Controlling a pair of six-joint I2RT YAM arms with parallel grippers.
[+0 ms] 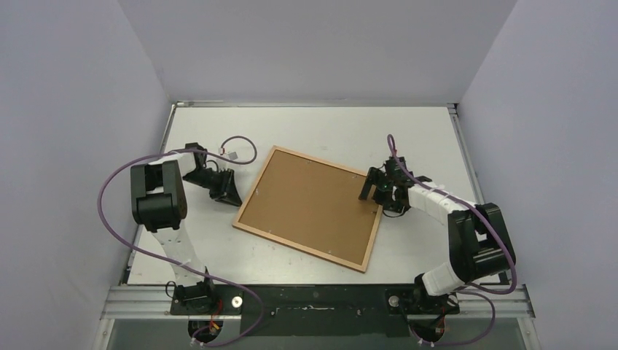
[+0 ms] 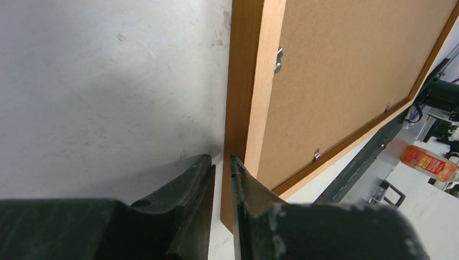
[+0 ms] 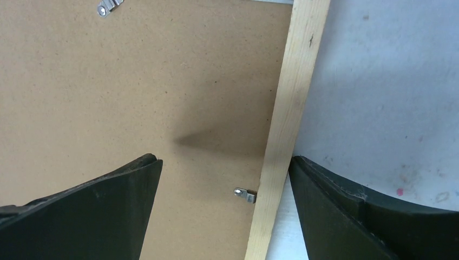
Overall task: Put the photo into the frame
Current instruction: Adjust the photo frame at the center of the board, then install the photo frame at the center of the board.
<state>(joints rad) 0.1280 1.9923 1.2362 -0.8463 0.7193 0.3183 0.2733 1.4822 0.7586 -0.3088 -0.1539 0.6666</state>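
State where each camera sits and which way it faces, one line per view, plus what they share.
Top external: high behind the arms, looking down on the table, the frame lying back-up, and both arms with bases.
Left wrist: on the left arm, looking low across the table at the frame's left rail; left pincer nearly closed in the foreground.
Right wrist: on the right arm, looking down at the frame's right rail; right pincer open, straddling it.
Shared: every view shows the frame's backing board.
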